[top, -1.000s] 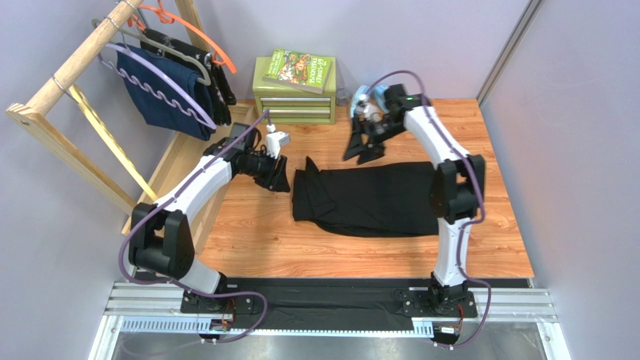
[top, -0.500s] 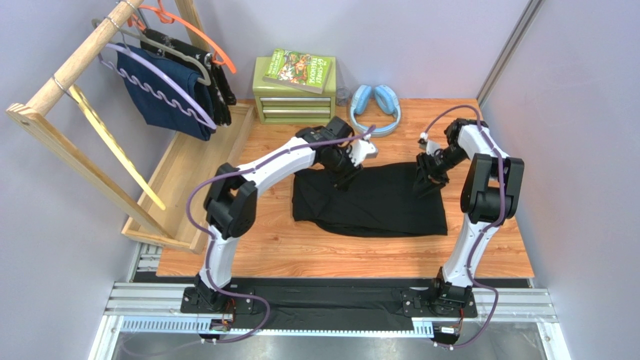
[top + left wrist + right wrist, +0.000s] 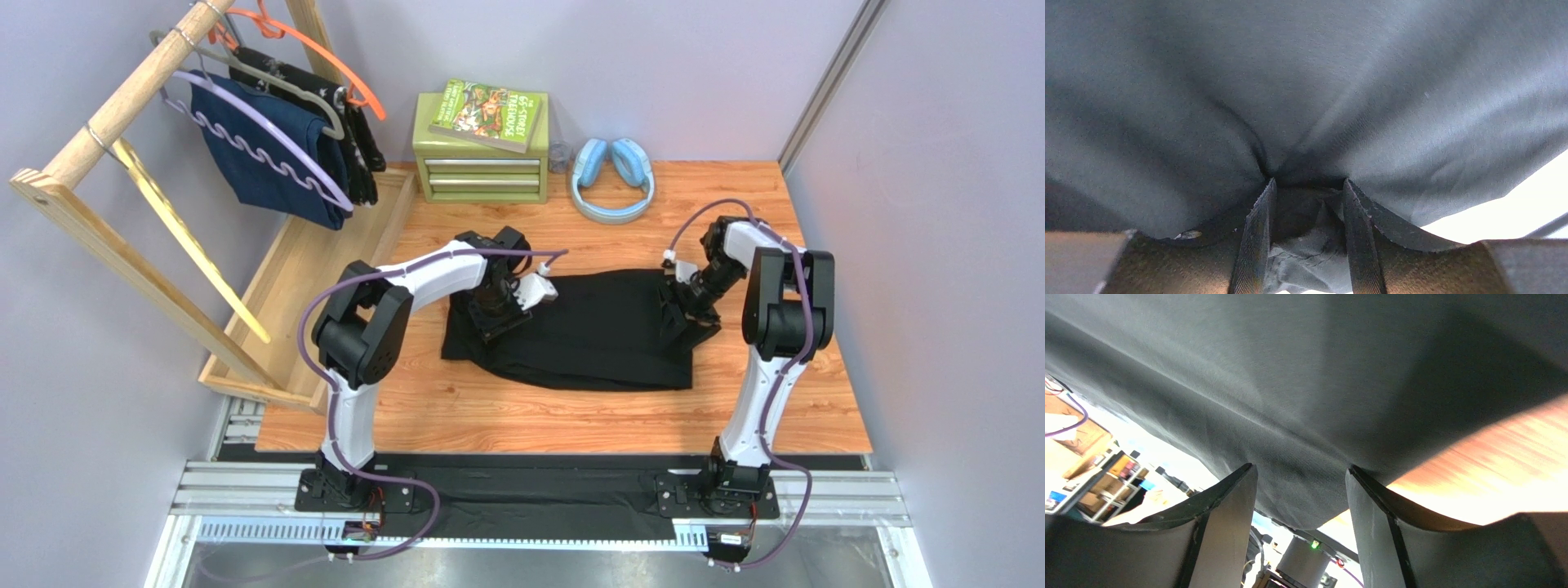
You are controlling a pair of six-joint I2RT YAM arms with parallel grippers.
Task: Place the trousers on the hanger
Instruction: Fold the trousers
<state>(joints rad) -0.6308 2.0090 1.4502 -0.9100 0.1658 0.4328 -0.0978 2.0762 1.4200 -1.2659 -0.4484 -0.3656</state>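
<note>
Trousers (image 3: 601, 337) flat — L gripper (image 3: 1306, 187) part open near their left edge, R gripper (image 3: 1300, 471) agape at right edge.

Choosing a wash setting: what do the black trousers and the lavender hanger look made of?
Trousers: likely thin woven fabric, matte black; fine weave and soft creases show up close. Hanger: probably smooth plastic; thin, evenly coloured, with a moulded wavy arm.

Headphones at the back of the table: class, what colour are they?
The headphones are light blue, seen best in the top external view.
</note>
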